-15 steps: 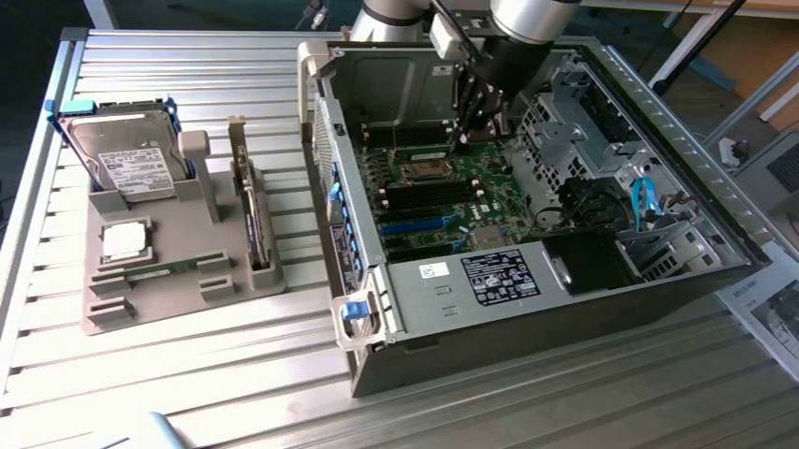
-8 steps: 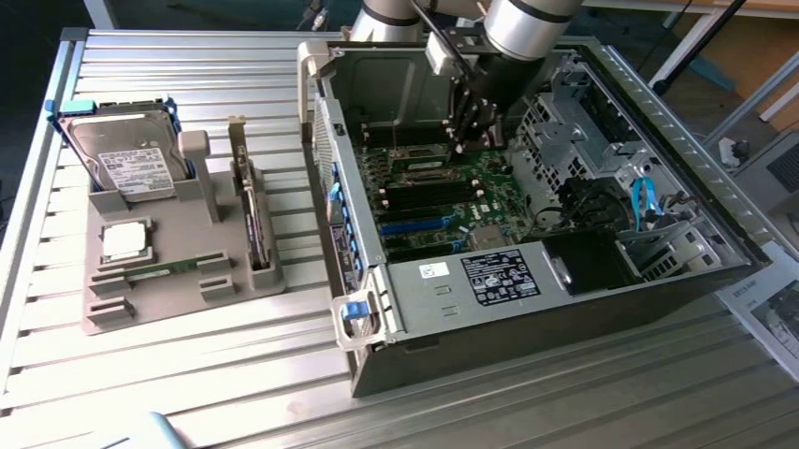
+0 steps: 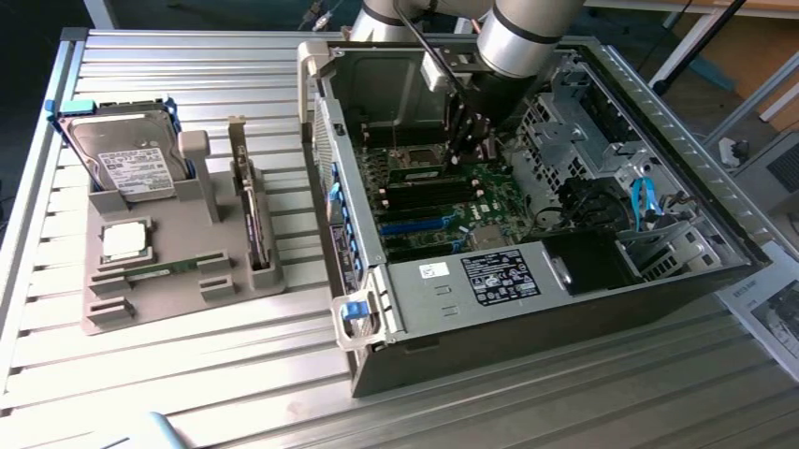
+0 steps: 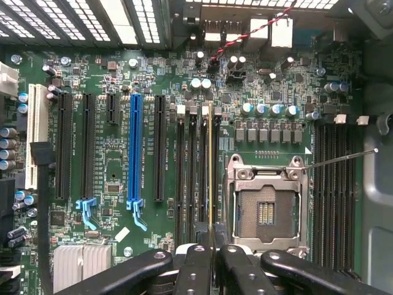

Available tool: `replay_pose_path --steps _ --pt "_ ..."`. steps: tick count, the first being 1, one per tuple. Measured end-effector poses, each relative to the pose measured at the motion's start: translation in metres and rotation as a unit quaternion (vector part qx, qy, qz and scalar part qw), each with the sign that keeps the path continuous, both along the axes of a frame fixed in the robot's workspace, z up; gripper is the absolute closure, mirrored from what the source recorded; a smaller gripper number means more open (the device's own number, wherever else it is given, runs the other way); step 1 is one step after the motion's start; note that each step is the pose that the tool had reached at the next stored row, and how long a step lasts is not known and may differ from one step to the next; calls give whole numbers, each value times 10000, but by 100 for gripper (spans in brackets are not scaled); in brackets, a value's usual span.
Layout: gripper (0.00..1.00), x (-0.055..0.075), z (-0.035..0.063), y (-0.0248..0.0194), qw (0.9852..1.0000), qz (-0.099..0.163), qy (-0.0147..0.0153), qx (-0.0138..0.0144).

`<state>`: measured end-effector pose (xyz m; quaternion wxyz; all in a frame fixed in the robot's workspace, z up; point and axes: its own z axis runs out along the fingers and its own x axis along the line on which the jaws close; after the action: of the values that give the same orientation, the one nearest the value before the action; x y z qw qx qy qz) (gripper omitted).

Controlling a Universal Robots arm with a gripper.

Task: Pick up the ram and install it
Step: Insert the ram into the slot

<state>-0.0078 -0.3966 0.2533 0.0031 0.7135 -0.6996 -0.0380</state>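
Observation:
The ram (image 4: 210,172) shows edge-on in the wrist view as a thin, long strip with a yellowish edge. My gripper (image 4: 212,249) is shut on its near end, with the black fingers (image 4: 193,264) on either side. The stick runs in line with the black memory slots (image 4: 190,160) beside the empty processor socket (image 4: 265,209); whether it touches a slot I cannot tell. In the exterior view my gripper (image 3: 474,140) reaches down into the open computer case (image 3: 500,281), over the green motherboard (image 3: 437,201).
A grey tray (image 3: 163,290) at the exterior view's left holds a hard drive (image 3: 125,159), a square silver processor (image 3: 125,241), an upright expansion card (image 3: 256,220) and a thin green strip (image 3: 163,269). Case walls, a drive cage (image 3: 562,122) and cables (image 3: 643,201) surround the board.

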Motion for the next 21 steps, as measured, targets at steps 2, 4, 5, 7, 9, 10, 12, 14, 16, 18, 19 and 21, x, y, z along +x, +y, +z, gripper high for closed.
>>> replay_pose_path --steps 2,4,5,7,9,10,12,14,16,18,19,21 --pt "88 0 0 0 10000 0 0 0" --pt "88 0 -1 -2 10000 1 0 1" --pt "88 0 -1 -6 10000 0 0 1" --pt "88 0 -1 -12 10000 0 0 1" --pt "88 0 0 -17 10000 0 0 0" --pt "88 0 0 -19 10000 1 0 0" --pt "88 0 0 -25 10000 0 0 0" --pt "88 0 0 -29 10000 0 0 0" --pt "88 1 0 -29 10000 0 0 0" --pt "88 0 0 -30 10000 1 0 0" --pt "88 0 0 -33 10000 0 0 1" --pt "88 1 0 -41 10000 1 0 0"
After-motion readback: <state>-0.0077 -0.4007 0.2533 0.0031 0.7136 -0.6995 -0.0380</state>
